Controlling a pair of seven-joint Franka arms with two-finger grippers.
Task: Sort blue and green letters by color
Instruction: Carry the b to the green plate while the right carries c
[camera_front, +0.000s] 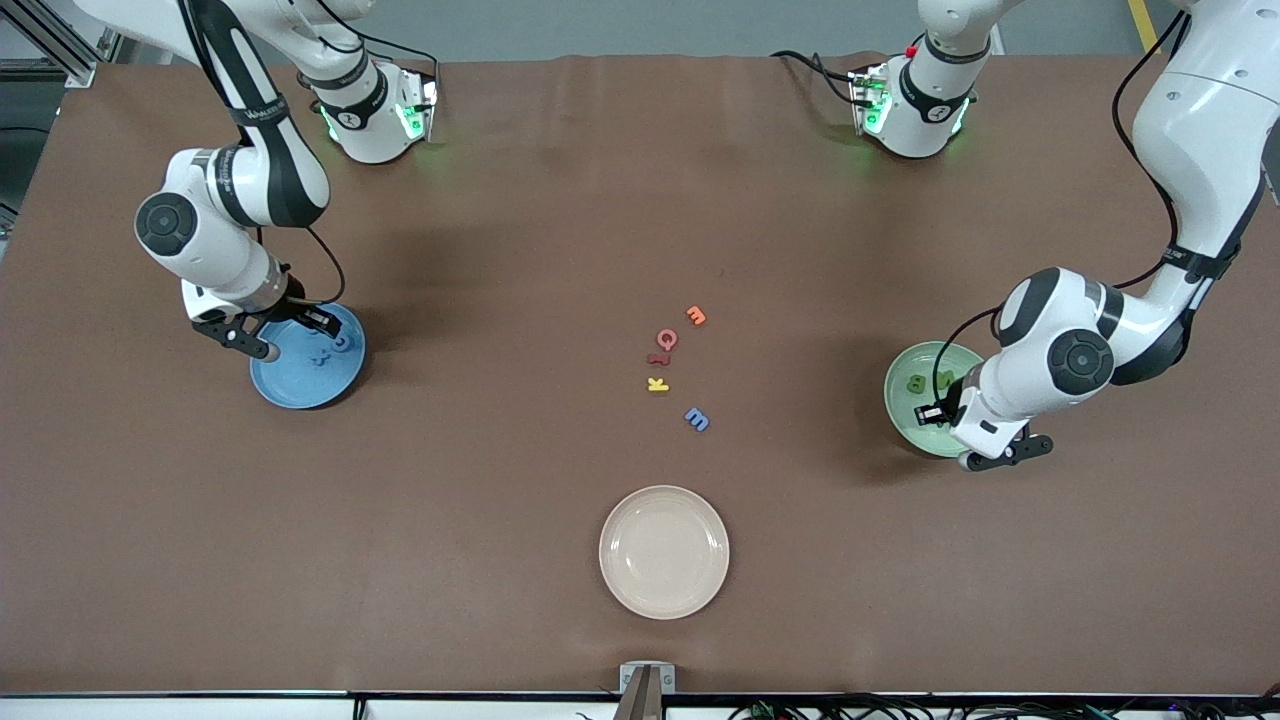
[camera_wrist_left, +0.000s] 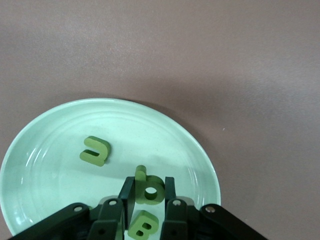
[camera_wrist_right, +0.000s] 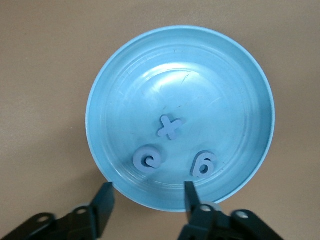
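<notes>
Hovering over the green plate (camera_wrist_left: 45, 130) at its own end of the table (camera_front: 500, 200), my left end effector (camera_wrist_left: 148, 192) pinches a green letter b (camera_wrist_left: 148, 187) between its fingers, with two more green letters, one hook-shaped (camera_wrist_left: 95, 150) and a B (camera_wrist_left: 142, 225), lying in the plate below. My right end effector (camera_wrist_right: 146, 197) hangs over the rim of the blue plate (camera_wrist_right: 240, 80) at the other end with its fingers spread and nothing between them; in that plate I see a blue x (camera_wrist_right: 170, 126), c (camera_wrist_right: 147, 159) and 6 (camera_wrist_right: 203, 164). One blue letter (camera_front: 697, 419) lies on the table mid-way, nearest the front camera of a short row with a yellow K (camera_front: 657, 384), two red letters (camera_front: 662, 348) and an orange one (camera_front: 696, 316), and a cream plate (camera_front: 664, 551) sits nearer the camera still.
</notes>
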